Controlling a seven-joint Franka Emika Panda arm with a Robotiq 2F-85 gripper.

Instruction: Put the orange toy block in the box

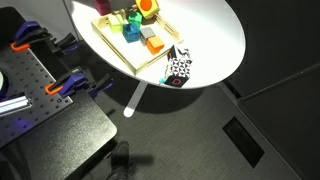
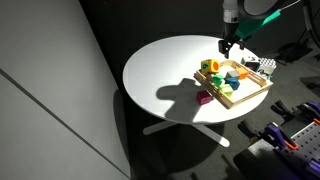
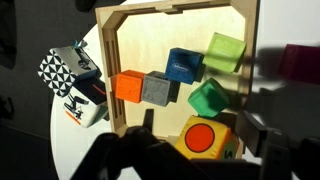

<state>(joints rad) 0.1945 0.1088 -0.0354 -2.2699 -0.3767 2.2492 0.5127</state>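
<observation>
Nearest: gripper (image 2: 227, 47) jaws wide apart, clamping nothing, hovering over the box (image 3: 108, 70). The yellow toy block (image 3: 203, 137) with an orange circle sits just below, inside box, no finger touching it. Farther in: square orange cube (image 3: 128, 86), grey cube (image 3: 158, 90). Placement looks done imo; only lifting clear of worktop (image 2: 160, 70) left.

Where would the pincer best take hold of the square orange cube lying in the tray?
Probably take the orange cube from above, by its two free faces: the tray wall hems one side and the grey cube touches the opposite one.
</observation>
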